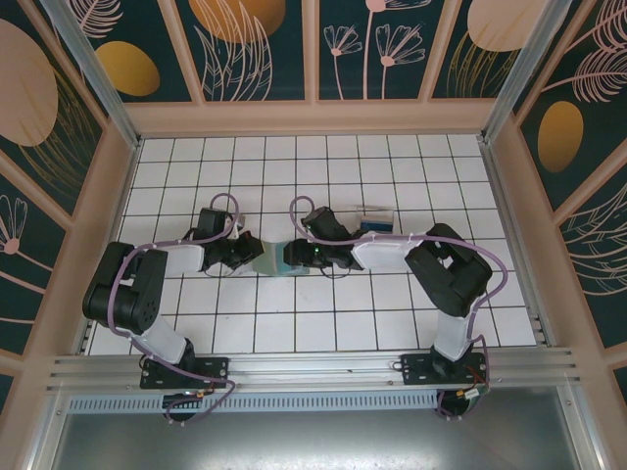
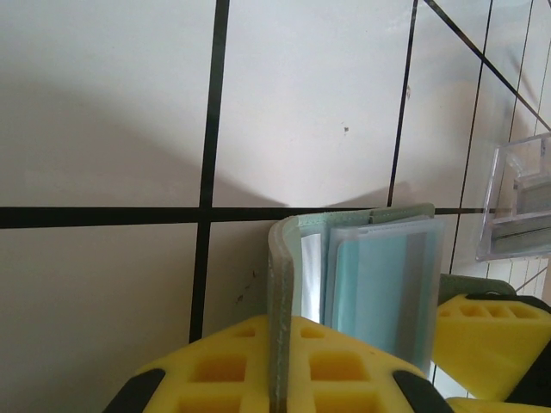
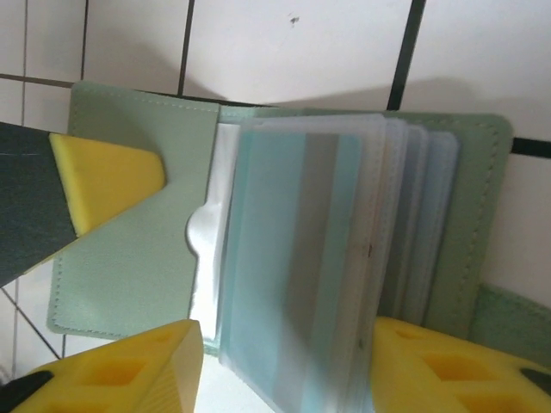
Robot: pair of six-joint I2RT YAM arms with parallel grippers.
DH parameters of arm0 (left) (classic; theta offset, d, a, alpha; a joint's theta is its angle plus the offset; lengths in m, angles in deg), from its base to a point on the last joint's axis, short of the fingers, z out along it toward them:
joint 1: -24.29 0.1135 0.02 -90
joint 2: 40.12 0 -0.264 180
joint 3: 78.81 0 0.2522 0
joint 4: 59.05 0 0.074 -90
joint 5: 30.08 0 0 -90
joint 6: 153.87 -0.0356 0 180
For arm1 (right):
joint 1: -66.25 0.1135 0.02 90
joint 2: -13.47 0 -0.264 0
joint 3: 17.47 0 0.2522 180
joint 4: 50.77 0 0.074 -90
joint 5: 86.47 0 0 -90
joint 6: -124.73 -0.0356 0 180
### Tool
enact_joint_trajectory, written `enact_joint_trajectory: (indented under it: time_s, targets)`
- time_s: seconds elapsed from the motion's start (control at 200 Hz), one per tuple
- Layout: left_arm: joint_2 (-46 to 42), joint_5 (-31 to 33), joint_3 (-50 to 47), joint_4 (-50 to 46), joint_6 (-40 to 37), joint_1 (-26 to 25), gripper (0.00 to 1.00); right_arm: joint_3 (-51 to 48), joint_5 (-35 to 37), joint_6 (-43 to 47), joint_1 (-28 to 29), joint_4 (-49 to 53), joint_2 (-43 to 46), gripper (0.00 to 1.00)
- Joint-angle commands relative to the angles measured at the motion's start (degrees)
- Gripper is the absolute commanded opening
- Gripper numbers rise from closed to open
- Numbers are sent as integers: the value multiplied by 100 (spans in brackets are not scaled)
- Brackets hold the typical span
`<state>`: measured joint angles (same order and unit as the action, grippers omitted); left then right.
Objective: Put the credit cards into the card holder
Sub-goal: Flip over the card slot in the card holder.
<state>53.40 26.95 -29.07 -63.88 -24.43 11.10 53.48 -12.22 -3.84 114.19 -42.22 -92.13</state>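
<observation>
2 robot arms meet at the middle of a white tiled table point(image 1: 294, 333), with the card holder point(image 1: 272, 257) between their tips. The holder is sage green and is held up open.

The left gripper point(image 2: 284, 353) is closed tight on 1 flap of the holder. In the left wrist view, the flap's edge stands upright between its yellow pads. The right wrist view shows 1 of the left gripper's yellow fingers point(image 3: 103, 176) lying on the outside of that green flap.

The right gripper point(image 3: 288, 379) reaches in from the other side. Its jaws stand about half apart, 1 on each side of the holder's stack of clear sleeves point(image 3: 405, 224). I cannot tell whether they squeeze the stack or only flank it.

1 teal card point(image 3: 275, 258) with a grey stripe shows at the front of the sleeves. Whether it sits fully inside a sleeve is unclear.

A clear plastic tray point(image 1: 375, 223) sits just behind the right gripper, near the holder but apart from it, with something blue inside.
</observation>
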Motion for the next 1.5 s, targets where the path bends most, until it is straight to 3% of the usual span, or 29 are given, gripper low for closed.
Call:
enact_joint_trajectory:
  time_s: [0.0,0.185,0.36,0.621,0.851,1.026,1.496]
  targets:
    - [21,-80,-83,86,71,-33,9,-69,-293,-90,-23,-355,27,51]
    - [17,-127,-83,146,125,-30,10,28,-209,79,-22,-184,119,45]
    - [94,-473,-229,654,459,-30,14,-6,-291,131,-13,-331,215,50]
    - [64,-935,-468,1751,1140,-26,33,-81,-535,242,30,-639,307,51]
    - [-138,-1093,-610,2129,1464,201,52,-12,-710,445,124,-747,269,51]
    - [-183,-1246,-821,2518,1745,499,55,423,-820,720,297,-556,-15,52]
    - [-88,-1044,-660,1768,1142,590,56,507,-737,763,497,-672,-378,53]
